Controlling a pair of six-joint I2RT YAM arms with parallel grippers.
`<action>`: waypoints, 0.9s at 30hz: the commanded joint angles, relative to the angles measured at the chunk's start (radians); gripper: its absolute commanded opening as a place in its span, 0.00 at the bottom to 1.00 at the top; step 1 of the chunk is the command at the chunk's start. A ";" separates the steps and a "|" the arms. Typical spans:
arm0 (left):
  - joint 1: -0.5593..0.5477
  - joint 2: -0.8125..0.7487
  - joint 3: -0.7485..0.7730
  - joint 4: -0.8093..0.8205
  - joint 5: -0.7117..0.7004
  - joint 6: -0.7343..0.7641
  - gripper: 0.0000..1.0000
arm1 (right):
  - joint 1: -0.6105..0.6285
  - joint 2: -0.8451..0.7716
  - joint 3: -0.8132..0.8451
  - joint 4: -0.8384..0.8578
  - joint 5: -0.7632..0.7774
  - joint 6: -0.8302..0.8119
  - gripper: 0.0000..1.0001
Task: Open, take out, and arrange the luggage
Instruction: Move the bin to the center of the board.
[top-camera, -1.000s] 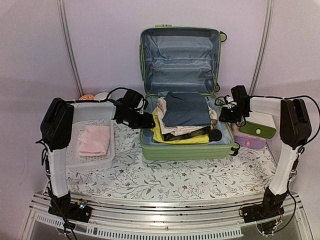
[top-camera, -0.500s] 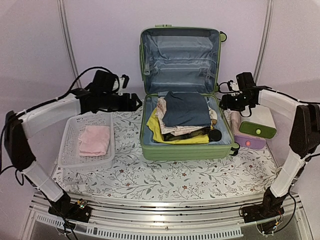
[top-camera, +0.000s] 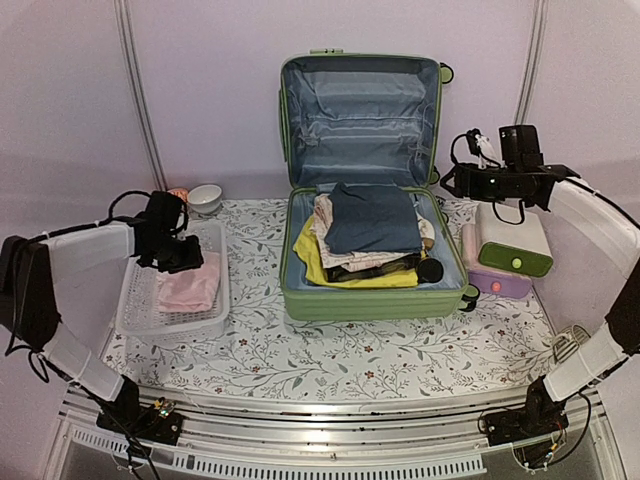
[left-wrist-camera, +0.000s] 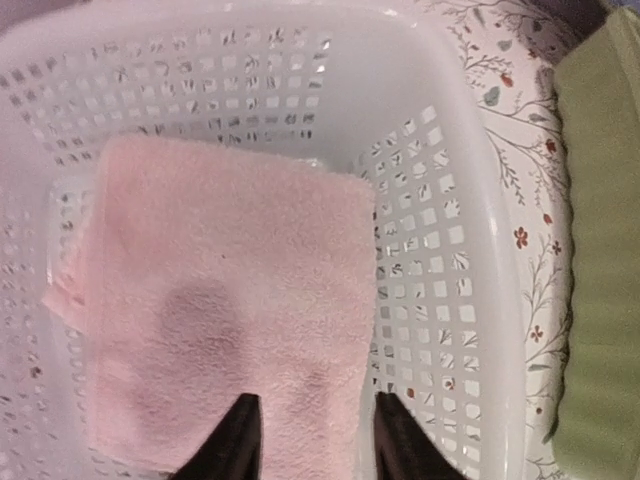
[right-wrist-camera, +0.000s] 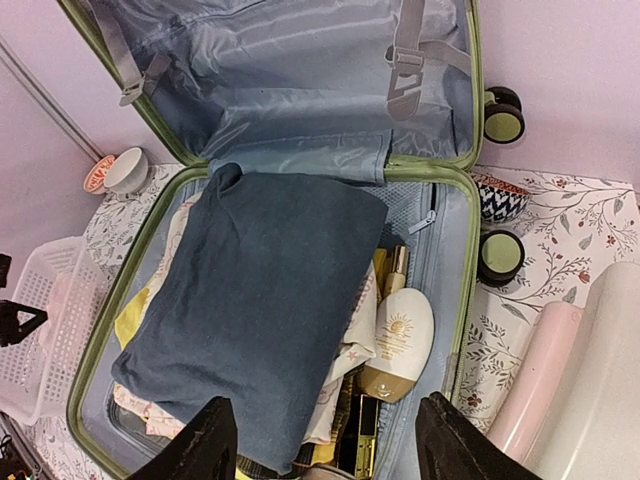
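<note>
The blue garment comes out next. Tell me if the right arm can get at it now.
Probably yes. The blue garment lies on top of the pile in the open luggage, lid upright, nothing covering it; the right hand hovers open to its right.

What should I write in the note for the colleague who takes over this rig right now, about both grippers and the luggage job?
Left gripper: open, low over the pink towel in the white basket.
Right gripper: open, empty, raised beside the luggage, on its right.
Luggage: mid-table, lid open and upright.
Done: opened; one towel lies in the basket.
Left: blue garment, the clothes under it and the cream bottle are inside.
</note>
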 joint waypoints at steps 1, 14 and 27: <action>-0.020 0.112 -0.002 0.074 0.053 -0.025 0.28 | 0.004 -0.053 -0.038 0.014 -0.022 0.012 0.63; -0.265 0.413 0.239 0.162 0.152 -0.066 0.07 | 0.004 -0.069 -0.062 0.005 -0.048 0.018 0.63; -0.327 0.344 0.279 0.167 0.095 -0.048 0.18 | 0.004 0.050 -0.141 0.081 -0.310 0.186 0.65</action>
